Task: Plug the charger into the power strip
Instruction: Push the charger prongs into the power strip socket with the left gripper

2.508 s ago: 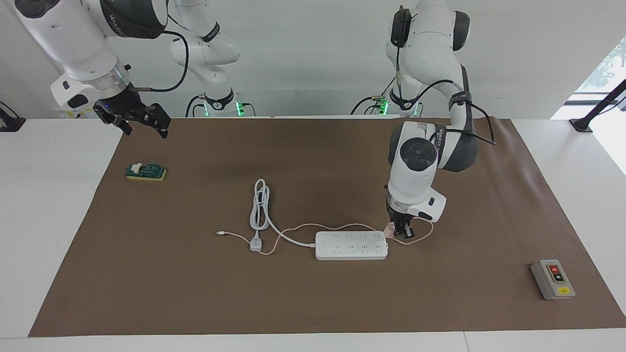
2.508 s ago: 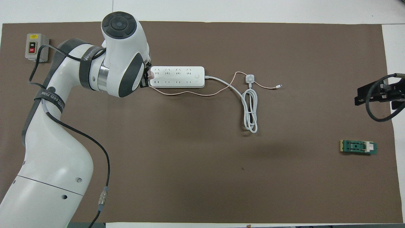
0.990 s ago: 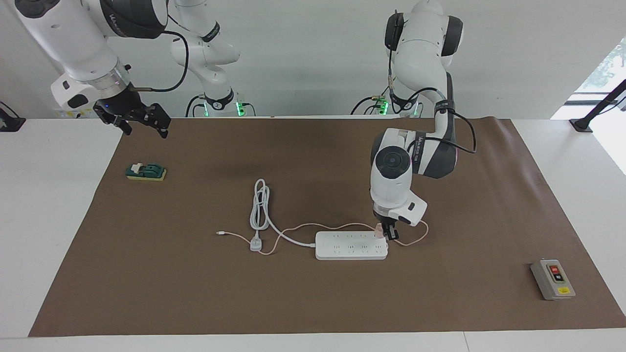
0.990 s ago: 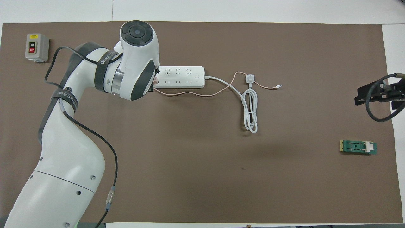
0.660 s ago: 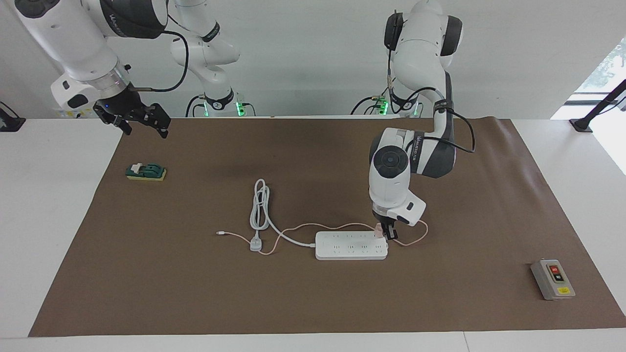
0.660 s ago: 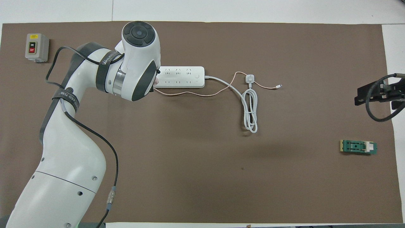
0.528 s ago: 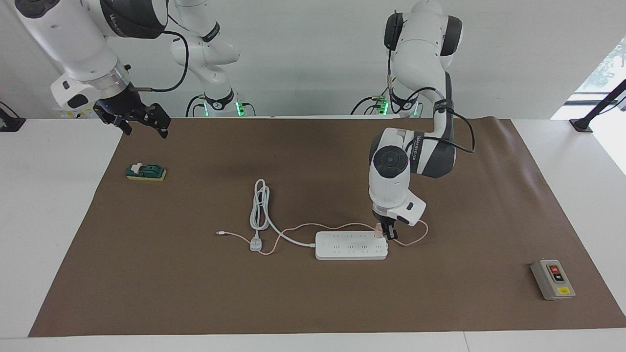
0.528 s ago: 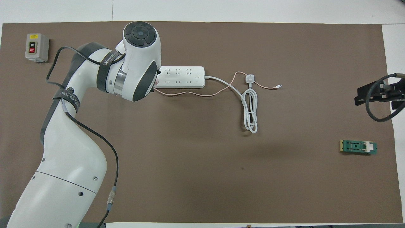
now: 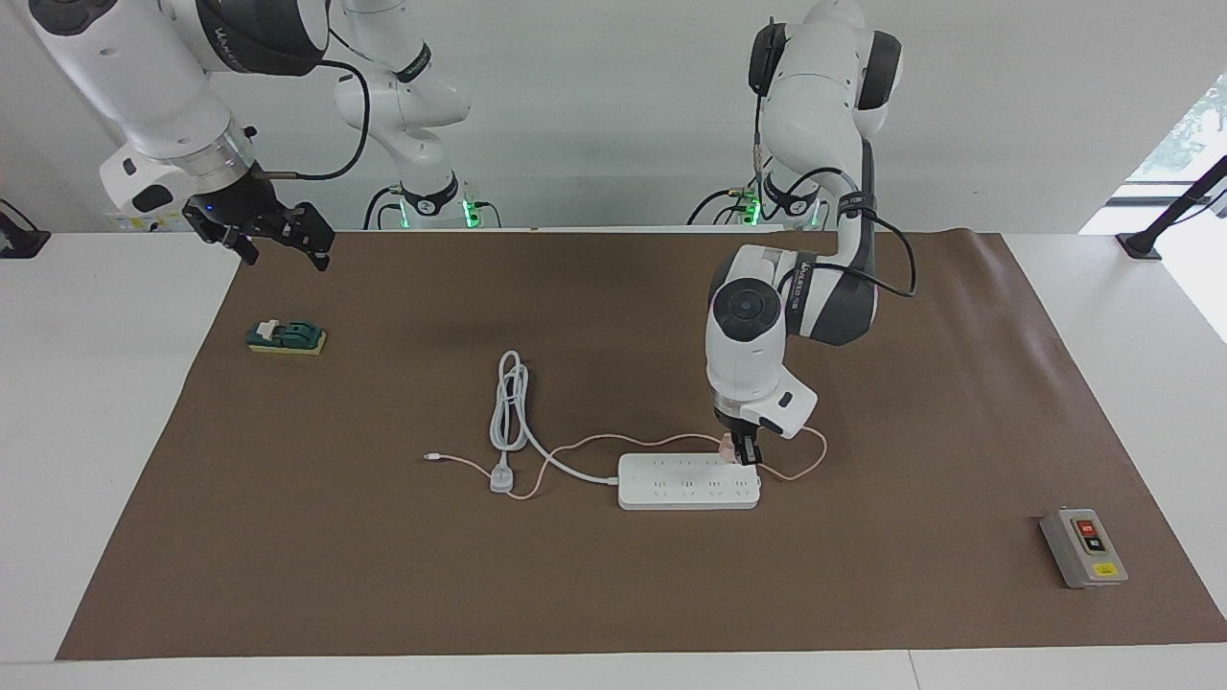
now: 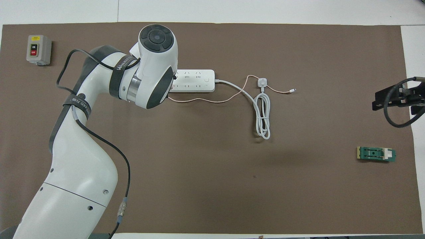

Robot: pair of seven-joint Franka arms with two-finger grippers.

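Left hand (image 9: 745, 450) clamped on charger (image 9: 730, 444), just above the power strip (image 9: 688, 482) end toward the left arm; strip's long axis runs across the counter (image 9: 613, 575); next push looks straight down. Right hand (image 9: 273, 235) open, waiting over the counter edge.

Power strip (image 9: 688, 481): smooth white plastic. Mat (image 9: 613, 575): matt brown, paper-like. Tabletop (image 9: 86, 460): smooth white. Arm shells: glossy white plastic. Switch box (image 9: 1083, 547): grey casing.
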